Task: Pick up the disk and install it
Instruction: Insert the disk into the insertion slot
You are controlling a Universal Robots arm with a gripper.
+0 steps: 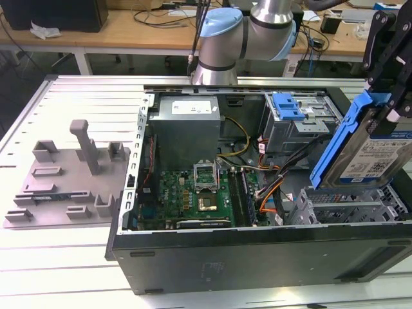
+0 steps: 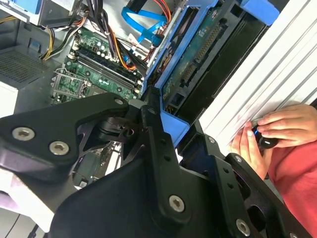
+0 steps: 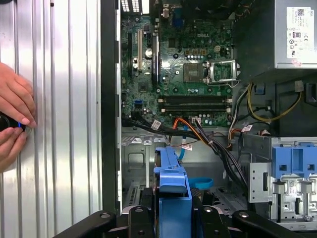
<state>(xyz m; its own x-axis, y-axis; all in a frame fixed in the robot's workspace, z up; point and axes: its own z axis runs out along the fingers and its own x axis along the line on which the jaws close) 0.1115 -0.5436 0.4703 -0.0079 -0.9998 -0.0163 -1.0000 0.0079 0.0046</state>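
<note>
robot arm readies a drive over an open desktop: we see the gripper (image 1: 385, 96) with its fingers (image 3: 146, 220) clamped on either side of the disk (image 1: 380, 154), which hangs on edge and tilted, blue carrier frame uppermost, just above the metal drive cage (image 1: 347, 206) at the exterior view's right of the computer case (image 1: 257, 257) — a pose we judge is chosen so the slim side can line up with the slot beneath it. the case lies on its side with the interior exposed, which leaves the motherboard (image 1: 193, 199), the power supply (image 1: 187, 122) and the cage reachable from above. on the slatted table (image 1: 64, 270), well apart at the exterior view's left, sits the grey fixture (image 1: 64, 180), outside the case. in the first wrist view a person's hands (image 3: 15, 101) close around a small dark device on the table beside the case — probably a control kept within reach, though we cannot tell its purpose. by our count: one arm, one gripper, one disk, one case, one fixture with one tall post, two hands.
</note>
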